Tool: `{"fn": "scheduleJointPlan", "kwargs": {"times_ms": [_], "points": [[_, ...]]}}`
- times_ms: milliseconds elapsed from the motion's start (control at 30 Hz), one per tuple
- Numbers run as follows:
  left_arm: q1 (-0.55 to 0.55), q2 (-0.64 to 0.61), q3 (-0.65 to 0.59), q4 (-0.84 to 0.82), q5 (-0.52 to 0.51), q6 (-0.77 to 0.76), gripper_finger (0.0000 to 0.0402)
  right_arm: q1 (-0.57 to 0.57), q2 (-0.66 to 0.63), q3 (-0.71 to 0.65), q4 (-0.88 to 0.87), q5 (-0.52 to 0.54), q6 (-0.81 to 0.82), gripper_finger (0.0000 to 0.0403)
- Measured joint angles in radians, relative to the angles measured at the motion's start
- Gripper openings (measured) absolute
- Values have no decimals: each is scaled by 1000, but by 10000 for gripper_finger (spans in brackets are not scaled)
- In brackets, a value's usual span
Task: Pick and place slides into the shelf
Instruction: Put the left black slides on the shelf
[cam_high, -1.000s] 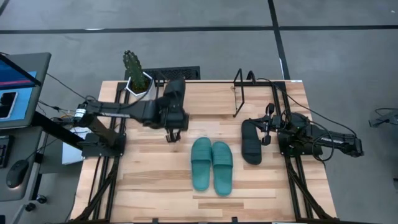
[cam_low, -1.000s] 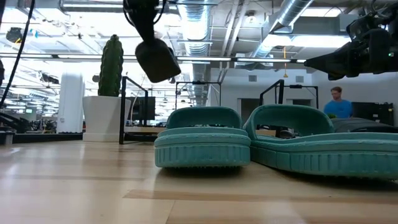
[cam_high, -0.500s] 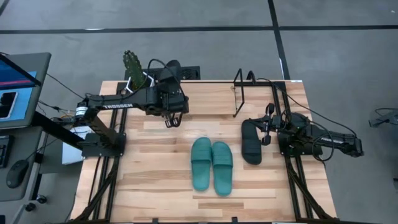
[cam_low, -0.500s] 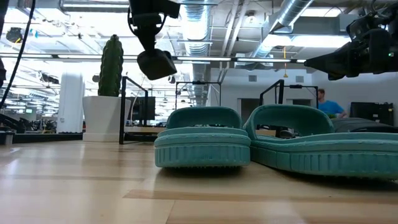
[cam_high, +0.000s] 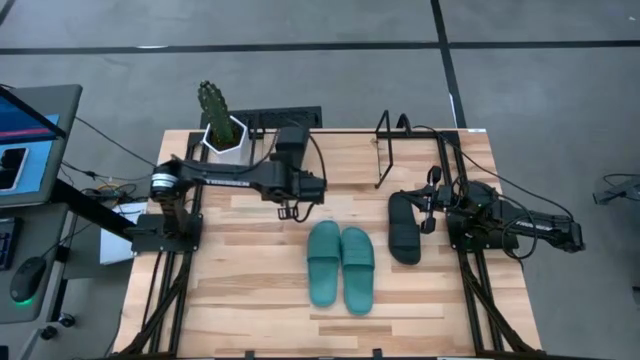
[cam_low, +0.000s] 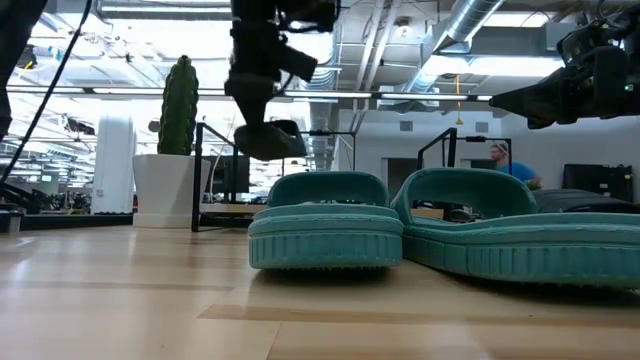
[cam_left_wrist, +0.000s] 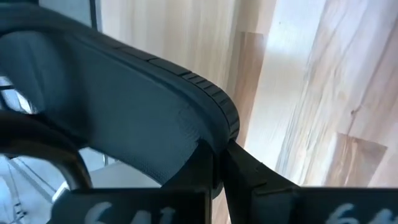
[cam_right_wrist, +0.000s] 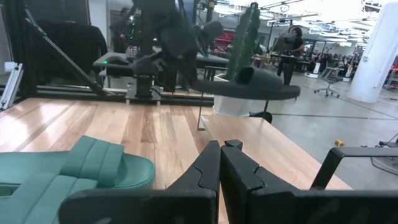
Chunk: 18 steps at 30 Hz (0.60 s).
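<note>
My left gripper (cam_high: 291, 203) is over the table's far middle, shut on a matte black slide (cam_high: 292, 145) that reaches from it toward the far edge. The slide shows in the low view (cam_low: 268, 141) and the right wrist view (cam_right_wrist: 252, 89), in the air. The shelf (cam_high: 262, 118) of thin black rods stands along the far edge, with a looped upright end (cam_high: 386, 150). Two teal slides (cam_high: 325, 262) (cam_high: 358, 268) lie sole down side by side mid-table. A second black slide (cam_high: 403, 228) lies flat by my right gripper (cam_high: 428, 205), which is shut and waits at the right. My left gripper pinches the black slide by the rim of its sole (cam_left_wrist: 219, 132) between its two fingers (cam_left_wrist: 249, 174), at the slide's near end. The slide is lifted clear of the table and sits about level, stretching away from the fingers toward the far edge.
A cactus in a white pot (cam_high: 220, 125) stands at the far left corner beside the shelf. Bare wood lies on the near left of the table (cam_high: 230, 290). A screen and cables sit off the table's left. People move in the room behind.
My left gripper carried the black slide first toward the far edge, then to the right and down, its arm stretching out across the table. The slide has come lower and now sits about level. The right arm and the other three slides kept still.
</note>
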Motion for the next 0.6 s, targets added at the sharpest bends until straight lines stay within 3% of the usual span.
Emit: {"fn": "scheduleJointPlan", "kwargs": {"times_ms": [600], "points": [[64,15,-3,-89,35,-88,0,0,0,0,0,0,0,0]]}}
